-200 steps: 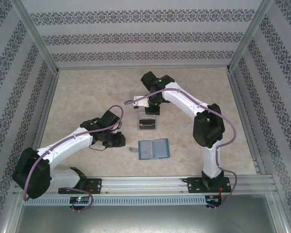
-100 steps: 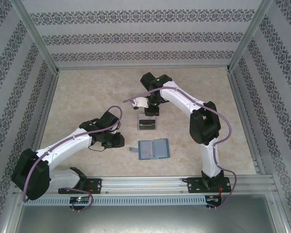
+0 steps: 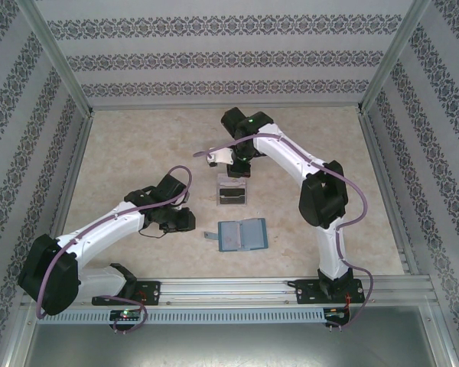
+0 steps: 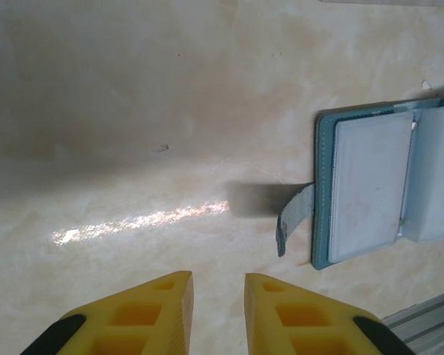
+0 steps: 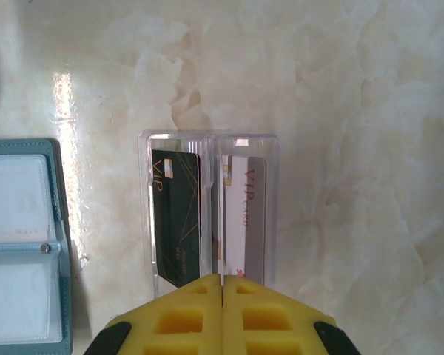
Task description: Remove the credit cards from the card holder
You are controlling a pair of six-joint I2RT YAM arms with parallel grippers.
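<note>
Open teal card holder (image 4: 370, 185), pale pockets showing, lies ahead-right of the parted, empty left hand (image 4: 217, 285). Dark and pale credit cards (image 5: 176, 214) sit in a clear tray (image 5: 207, 139) just before the closed right hand (image 5: 222, 285). Beige marbled table (image 5: 340, 111); patterned walls (image 3: 229, 57).

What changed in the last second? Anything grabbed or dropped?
The right arm swung slightly left and its wrist turned above the clear plastic tray; the right gripper stayed shut and empty. Nothing was grasped or released. The left gripper, open teal-blue wallet, dark card and pale card did not move.
</note>
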